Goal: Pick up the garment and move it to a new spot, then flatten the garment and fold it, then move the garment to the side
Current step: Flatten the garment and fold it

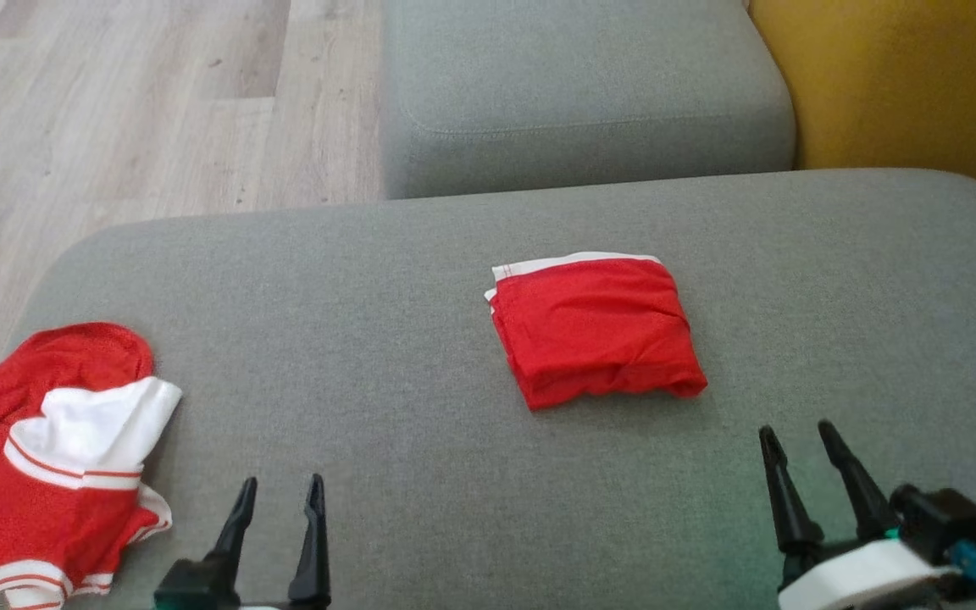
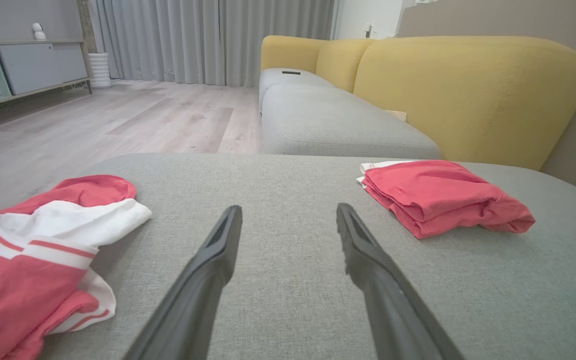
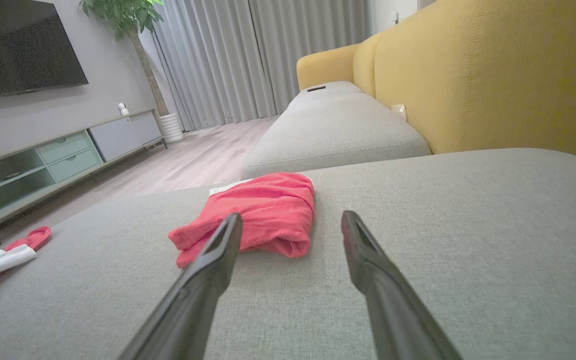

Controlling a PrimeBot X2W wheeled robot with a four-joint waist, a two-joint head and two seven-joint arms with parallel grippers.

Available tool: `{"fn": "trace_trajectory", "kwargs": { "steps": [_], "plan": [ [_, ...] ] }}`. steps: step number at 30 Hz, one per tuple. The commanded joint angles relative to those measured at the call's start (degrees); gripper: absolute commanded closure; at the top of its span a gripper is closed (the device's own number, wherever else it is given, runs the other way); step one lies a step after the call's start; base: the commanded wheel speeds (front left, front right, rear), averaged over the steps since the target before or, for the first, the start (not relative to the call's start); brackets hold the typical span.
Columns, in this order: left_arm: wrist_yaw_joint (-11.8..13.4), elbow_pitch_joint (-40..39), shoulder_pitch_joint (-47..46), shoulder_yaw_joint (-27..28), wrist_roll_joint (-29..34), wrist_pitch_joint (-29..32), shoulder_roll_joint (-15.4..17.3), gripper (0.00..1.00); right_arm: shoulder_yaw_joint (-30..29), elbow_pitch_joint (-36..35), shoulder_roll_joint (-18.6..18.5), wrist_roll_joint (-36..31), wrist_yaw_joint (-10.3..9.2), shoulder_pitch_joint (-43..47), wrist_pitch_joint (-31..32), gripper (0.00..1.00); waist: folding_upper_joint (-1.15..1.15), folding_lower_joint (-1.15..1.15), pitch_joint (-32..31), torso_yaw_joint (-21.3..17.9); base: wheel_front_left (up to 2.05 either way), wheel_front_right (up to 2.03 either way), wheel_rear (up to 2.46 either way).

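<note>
A folded red garment (image 1: 596, 330) with a white edge lies in the middle of the grey sofa seat (image 1: 420, 288). The left wrist view has the garment (image 2: 443, 197) ahead and to the right; in the right wrist view the garment (image 3: 263, 212) lies just beyond the fingertips. My left gripper (image 1: 279, 491) is open at the lower left, empty, well short of the garment. My right gripper (image 1: 795, 436) is open at the lower right, empty, a little nearer than the garment's right corner. A crumpled red and white jersey (image 1: 56, 457) lies at the seat's left end.
A second grey cushion (image 1: 581, 93) lies beyond the seat, with a yellow backrest (image 1: 903, 85) at the right. Wooden floor (image 1: 115, 110) lies past the seat's left edge. A TV cabinet (image 3: 63, 155), a plant and curtains stand far off.
</note>
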Motion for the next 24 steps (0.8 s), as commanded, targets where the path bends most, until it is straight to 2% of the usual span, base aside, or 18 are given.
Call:
{"fn": "trace_trajectory", "kwargs": {
  "steps": [1, 8, 24],
  "plan": [
    [0.3, -1.8, -1.8, 2.3, 0.9, -0.5, -0.4, 0.0, 0.1, -2.3, -0.1, -1.2, 0.37, -1.0, -0.8, 0.0, 0.0, 0.0, -0.2, 0.1, 0.0, 0.0, 0.0],
    [0.1, -1.2, -1.0, 2.2, 2.5, -0.5, -0.5, 0.0, -1.8, -3.5, 3.0, -5.5, 0.37, 1.7, -0.8, 0.0, 0.0, 0.0, -1.3, 0.7, 0.0, 0.0, 0.0],
    [0.0, -0.4, -0.6, 1.5, 2.2, -0.5, -0.5, 0.0, -1.8, -2.7, 4.0, -7.2, 0.37, 3.1, -0.8, 0.0, 0.0, 0.0, -2.1, 1.6, 0.0, 0.0, 0.0]
  ]
}}
